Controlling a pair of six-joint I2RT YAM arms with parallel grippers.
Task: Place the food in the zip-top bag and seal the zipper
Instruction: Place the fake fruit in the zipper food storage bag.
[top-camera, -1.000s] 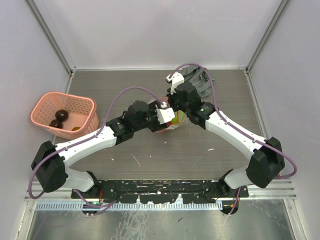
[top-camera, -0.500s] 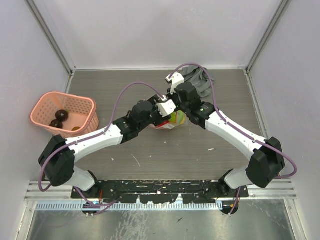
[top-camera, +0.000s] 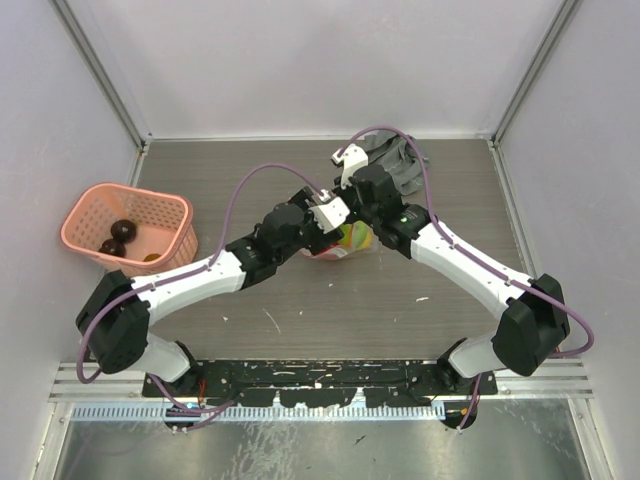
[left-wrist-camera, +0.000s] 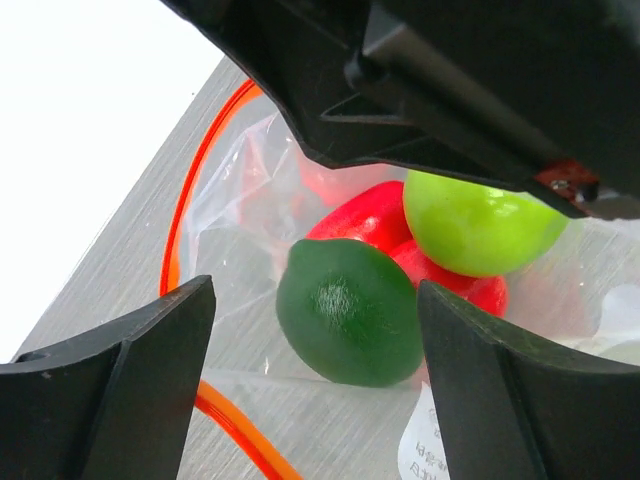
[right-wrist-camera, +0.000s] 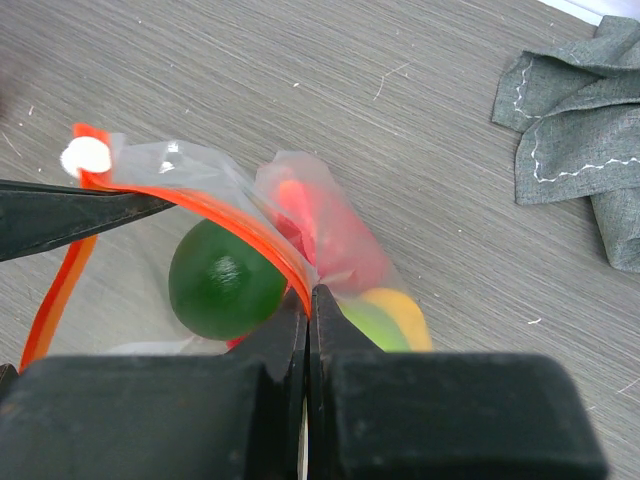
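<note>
Far left, pink basket: dark food pcs not yet bagged. Centre: left gripper spread wide, empty, over green fruit lying w/ red + lime pcs in zip-top bag; right gripper clenched on zipper, mouth open. Sealing not done.

I count one zip-top bag at centre frame, holding one dark green fruit, one light green one, one orange-yellow one and red pieces I can't tell apart. At left, one pink basket holds two dark pieces and one orange one. One grey cloth lies upper right.
</note>
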